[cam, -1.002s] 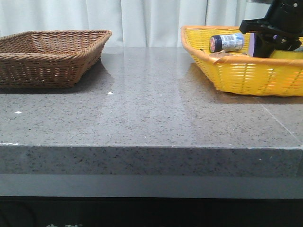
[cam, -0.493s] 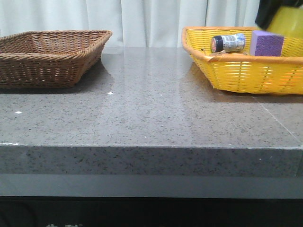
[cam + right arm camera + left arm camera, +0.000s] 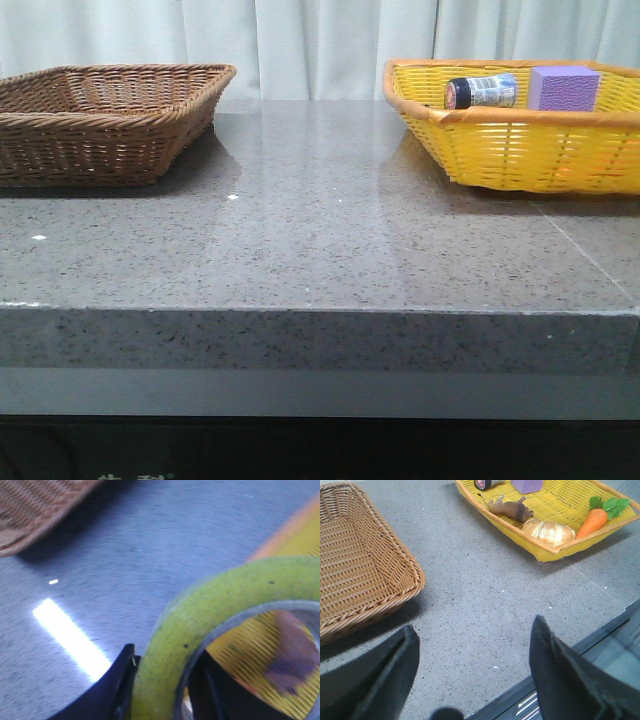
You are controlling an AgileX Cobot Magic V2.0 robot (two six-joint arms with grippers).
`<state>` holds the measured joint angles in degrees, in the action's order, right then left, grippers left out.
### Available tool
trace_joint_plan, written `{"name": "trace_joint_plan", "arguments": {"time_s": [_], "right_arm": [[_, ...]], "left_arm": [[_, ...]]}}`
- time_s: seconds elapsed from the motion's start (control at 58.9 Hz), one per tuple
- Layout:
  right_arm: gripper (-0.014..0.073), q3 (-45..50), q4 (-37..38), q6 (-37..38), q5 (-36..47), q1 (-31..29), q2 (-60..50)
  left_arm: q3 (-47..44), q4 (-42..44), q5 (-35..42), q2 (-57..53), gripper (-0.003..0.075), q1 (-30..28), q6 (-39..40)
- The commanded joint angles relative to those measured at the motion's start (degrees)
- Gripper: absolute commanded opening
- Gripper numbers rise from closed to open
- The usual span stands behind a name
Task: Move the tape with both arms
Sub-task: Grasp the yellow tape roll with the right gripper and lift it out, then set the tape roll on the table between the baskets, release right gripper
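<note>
1. My right gripper (image 3: 160, 690) is clamped on the tape (image 3: 200, 630): one black finger (image 3: 107, 690) presses the outside of the roll and the other sits inside the ring, against the core.
2. The tape looks like a thick band of yellow-green, slightly cloudy, with a couple of tiny dark specks on its face and a pale grey inner edge (the view is blurred, so I cannot read any print on it).
3. Through the ring's hole, below my right gripper, I see the yellow basket (image 3: 300, 540) and a dim purple-brown shape I cannot identify.
4. Out past my right fingers lies the grey table (image 3: 150, 540) with a bright streak of glare, and beyond that a corner of the brown wicker basket (image 3: 35, 510).
5. My left gripper (image 3: 475, 645) is spread wide and holds nothing; bare tabletop shows between its fingers (image 3: 555, 670).
6. Ahead of my left gripper sit both baskets, the yellow one holding a carrot (image 3: 592, 522), a bread roll (image 3: 547, 530), a brown toy animal (image 3: 512, 509) and the purple block (image 3: 527, 485).
</note>
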<state>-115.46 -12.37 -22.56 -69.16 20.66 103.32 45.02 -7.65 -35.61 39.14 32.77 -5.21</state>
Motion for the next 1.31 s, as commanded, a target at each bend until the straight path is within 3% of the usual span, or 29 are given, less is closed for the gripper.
{"name": "trace_joint_plan", "arguments": {"time_s": [0.0, 0.442, 0.968, 1.053, 1.223, 1.291], "right_arm": [[0.0197, -1.9, -1.6, -5.0, 2.1, 3.7, -3.3], [0.0197, -1.9, -1.9, -15.3, -1.7, 13.9, 2.2], [0.0201, -1.9, 9.2, -16.3, -2.3, 16.1, 14.4], [0.0253, -1.9, 8.8, -16.3, -2.4, 16.1, 15.0], [0.0458, -2.0, 8.8, -16.1, -2.6, 16.1, 14.8], [0.0493, -2.1, 8.8, -16.0, -2.6, 16.1, 13.9]], "left_arm": [[1.9, -0.8, 4.2, 0.3, 0.0473, 0.4, 0.0], [1.9, -0.8, 4.2, 0.3, 0.0473, 0.4, 0.0], [1.9, -0.8, 4.2, 0.3, 0.0473, 0.4, 0.0], [1.9, -0.8, 4.2, 0.3, 0.0473, 0.4, 0.0], [1.9, -0.8, 4.2, 0.3, 0.0473, 0.4, 0.0], [1.9, -0.8, 4.2, 0.3, 0.0473, 0.4, 0.0]]}}
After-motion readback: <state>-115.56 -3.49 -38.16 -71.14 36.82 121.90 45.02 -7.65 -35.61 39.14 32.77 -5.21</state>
